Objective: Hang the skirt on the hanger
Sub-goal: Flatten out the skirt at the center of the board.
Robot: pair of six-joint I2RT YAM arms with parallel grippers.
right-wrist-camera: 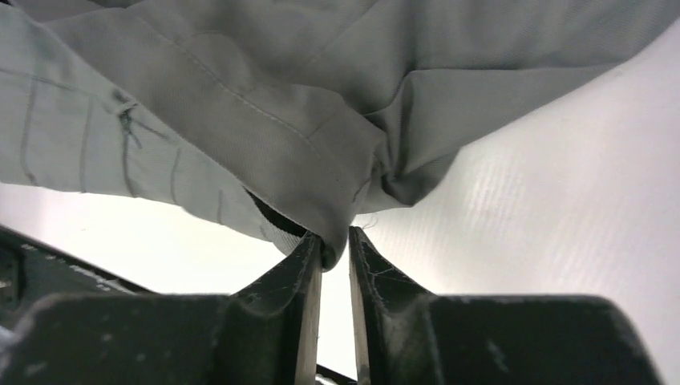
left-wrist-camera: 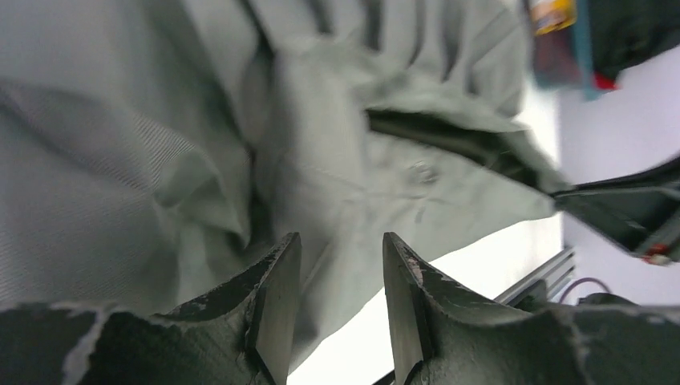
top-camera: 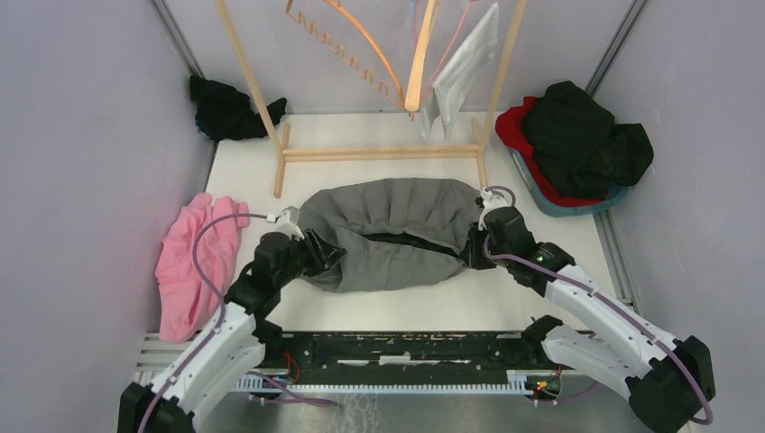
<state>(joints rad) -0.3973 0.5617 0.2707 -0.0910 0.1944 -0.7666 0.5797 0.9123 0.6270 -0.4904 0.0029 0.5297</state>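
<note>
Now shows the grey skirt [top-camera: 397, 225] bunched on the white table [top-camera: 433, 302], just in front of the wooden rack [top-camera: 379, 153], stretched between both arms. Lets go of a folded edge of it with the right gripper [right-wrist-camera: 334, 249] at the skirt's right end. Has the left gripper [left-wrist-camera: 333, 273] at the left end, fingers [left-wrist-camera: 277, 305] parted with cloth in the gap; cannot tell whether gripping or loose.

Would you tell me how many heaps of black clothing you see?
2: a far-left heap in the back corner, and a right heap topping the basket. Others may be hidden.
</note>
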